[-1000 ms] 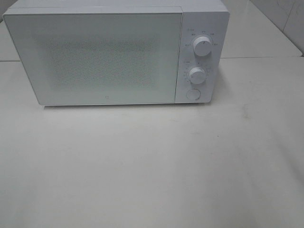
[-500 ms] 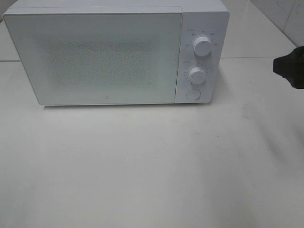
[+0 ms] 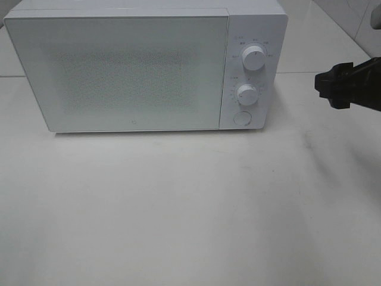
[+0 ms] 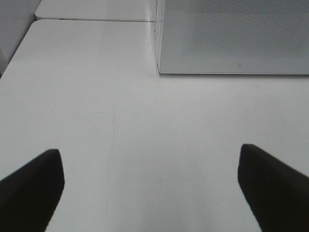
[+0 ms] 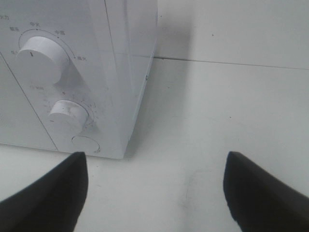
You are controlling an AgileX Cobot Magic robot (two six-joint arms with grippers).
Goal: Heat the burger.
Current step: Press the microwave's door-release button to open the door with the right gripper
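Right now the right gripper is hovering just off the control-panel side of the microwave, its jaws standing wide with nothing between them. The left gripper is hanging high over the tabletop in front of the closed door, jaws even wider and empty. Trouble is most likely lurking at the panel: the spread jaws could be catching the lower knob instead of the round button beneath it, or a hard push could be sliding the whole microwave back across the smooth tabletop. The burger is showing in none of the views, so its look and its whereabouts, behind the frosted door or elsewhere, cannot be told.
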